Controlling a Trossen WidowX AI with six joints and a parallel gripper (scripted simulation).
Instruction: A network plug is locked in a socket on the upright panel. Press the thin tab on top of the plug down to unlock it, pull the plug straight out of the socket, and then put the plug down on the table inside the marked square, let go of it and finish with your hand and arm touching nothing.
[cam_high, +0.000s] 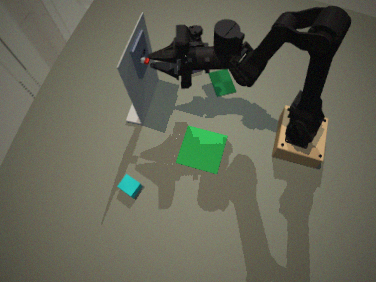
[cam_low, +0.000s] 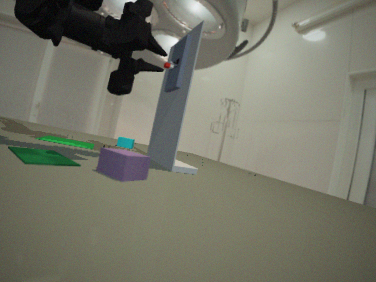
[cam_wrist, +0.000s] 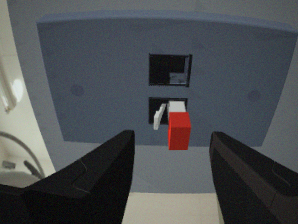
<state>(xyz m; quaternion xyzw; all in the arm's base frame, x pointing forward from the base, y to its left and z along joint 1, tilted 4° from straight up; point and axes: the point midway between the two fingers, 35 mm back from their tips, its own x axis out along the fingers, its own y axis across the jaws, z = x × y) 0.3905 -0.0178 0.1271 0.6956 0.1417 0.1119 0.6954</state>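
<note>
The tool (cam_high: 151, 58) (cam_low: 165, 61) (cam_wrist: 172, 141) is hovering before the upright panel (cam_high: 131, 75) (cam_low: 172, 115) (cam_wrist: 175, 170), its fingers standing partly open and gripping nothing. The plug (cam_high: 146, 60) (cam_low: 168, 65) (cam_wrist: 179, 131), red at its outer end, is sitting in the panel's lower socket (cam_wrist: 151, 112) (the upper one is holding nothing red). So the approach is looking nearly complete, while pressing the tab, pulling, placing inside a marked square and backing away are all apparently remaining.
</note>
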